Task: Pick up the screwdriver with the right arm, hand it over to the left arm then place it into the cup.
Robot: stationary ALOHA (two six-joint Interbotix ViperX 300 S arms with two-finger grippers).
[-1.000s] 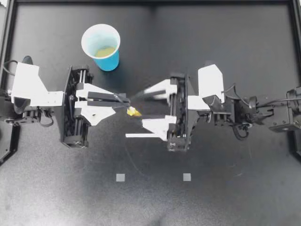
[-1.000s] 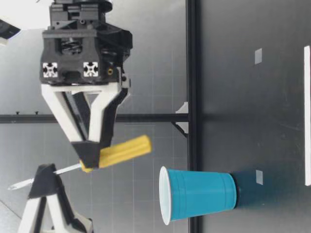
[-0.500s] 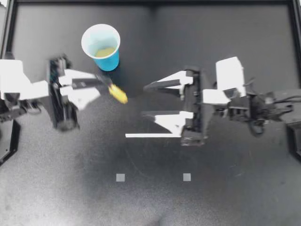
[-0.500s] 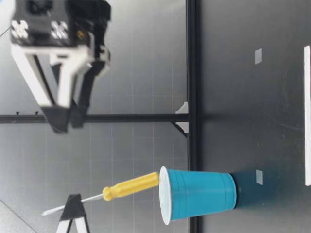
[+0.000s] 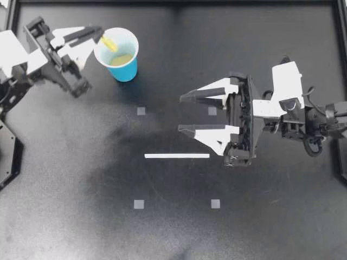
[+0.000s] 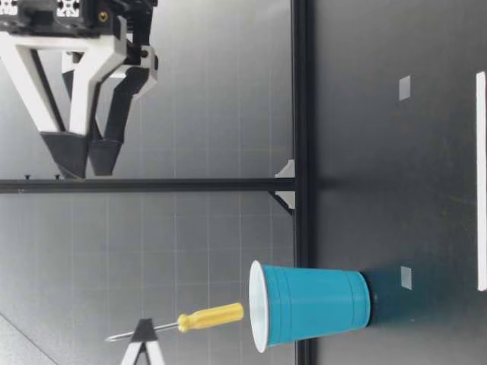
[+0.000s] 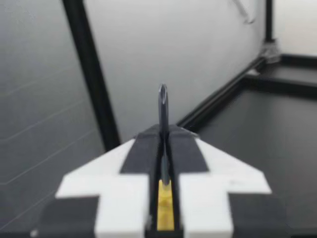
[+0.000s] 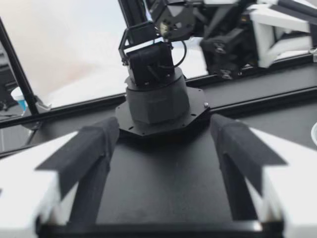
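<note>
Left gripper (image 5: 97, 37): fingers clamped on screwdriver (image 5: 110, 43) shaft. Yellow handle points down, apparently just above cup (image 5: 126, 70) rim, aligned for drop.
Right gripper (image 5: 181, 114): fingers spread, empty, well apart.

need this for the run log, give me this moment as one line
phase: placing | left gripper: shut on screwdriver, handle just above cup | right gripper: open, empty
</note>
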